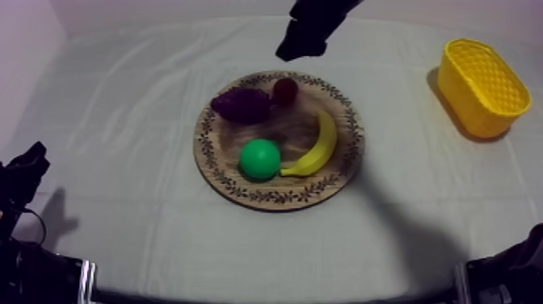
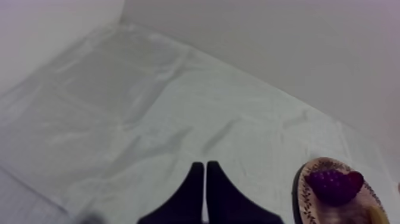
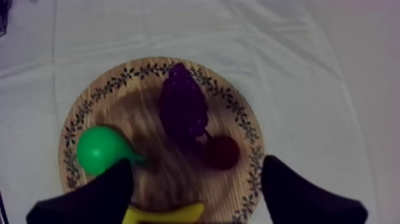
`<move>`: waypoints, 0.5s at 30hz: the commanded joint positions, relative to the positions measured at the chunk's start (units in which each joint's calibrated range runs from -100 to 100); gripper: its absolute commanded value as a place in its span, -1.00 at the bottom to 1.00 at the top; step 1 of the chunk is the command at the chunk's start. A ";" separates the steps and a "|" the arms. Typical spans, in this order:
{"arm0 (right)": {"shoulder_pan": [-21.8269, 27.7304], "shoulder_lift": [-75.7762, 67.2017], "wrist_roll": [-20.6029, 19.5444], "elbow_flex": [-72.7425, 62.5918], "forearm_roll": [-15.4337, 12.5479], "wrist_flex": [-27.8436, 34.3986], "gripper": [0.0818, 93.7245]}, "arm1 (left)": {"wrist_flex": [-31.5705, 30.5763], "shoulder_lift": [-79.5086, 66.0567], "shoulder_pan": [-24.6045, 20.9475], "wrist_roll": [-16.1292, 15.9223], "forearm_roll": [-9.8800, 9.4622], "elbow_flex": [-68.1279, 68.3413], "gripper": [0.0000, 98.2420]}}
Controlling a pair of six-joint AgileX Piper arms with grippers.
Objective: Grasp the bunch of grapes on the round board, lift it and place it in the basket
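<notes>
Right fingers [image 3: 95, 196] apart, grapes [image 3: 181, 107] lying with long axis away from them.

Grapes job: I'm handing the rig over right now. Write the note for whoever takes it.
Left gripper: shut on nothing, at rest over the cloth left of the wooden board.
Right gripper: open, hovers above the board's far side, near the bunch of grapes.
Grapes lie on the board beside the small red fruit, with the pear and banana nearer the front.
Yellow basket stands far right.
Done: approach only, nothing gripped.
Left: lower onto the grapes, grip, carry to the basket, release.
</notes>
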 commanded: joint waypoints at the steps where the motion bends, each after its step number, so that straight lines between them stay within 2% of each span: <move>1: -0.24 1.07 0.03 -0.89 0.17 0.50 0.71 | -0.01 0.05 -0.03 0.00 0.02 0.00 -1.00; 15: -2.73 15.09 -0.62 -5.50 1.17 -3.46 0.77 | -0.01 0.05 -0.03 0.00 0.02 0.00 -1.00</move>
